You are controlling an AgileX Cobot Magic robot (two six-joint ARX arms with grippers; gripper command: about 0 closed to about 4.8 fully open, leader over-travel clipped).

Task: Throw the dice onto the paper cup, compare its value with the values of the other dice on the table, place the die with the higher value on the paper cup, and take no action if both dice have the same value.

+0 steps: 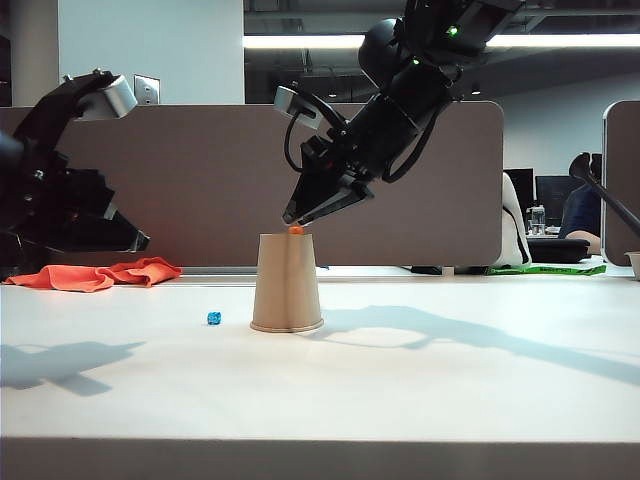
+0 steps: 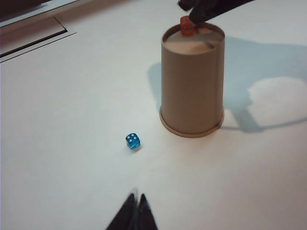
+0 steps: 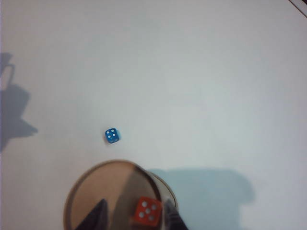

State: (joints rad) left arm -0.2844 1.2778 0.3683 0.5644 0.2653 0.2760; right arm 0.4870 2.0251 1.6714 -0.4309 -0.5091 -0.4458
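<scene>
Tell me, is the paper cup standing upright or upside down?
Upside down. The paper cup has its wide rolled rim on the table, and its narrow base faces up with the orange die on it, between the right gripper's open jaws.

Matt paper cup [image 2: 192, 86]; smooth table [image 2: 72, 120]

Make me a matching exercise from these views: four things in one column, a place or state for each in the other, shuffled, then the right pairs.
Things:
1. orange die
2. blue die
3. left tool
4. right tool

Places or states:
A. shut, off to the left above the table
B. on the upturned paper cup
C. open, its fingers either side of the orange die
D. on the table, left of the cup in the exterior view

Pairs: 1-B, 2-D, 3-A, 4-C
</scene>
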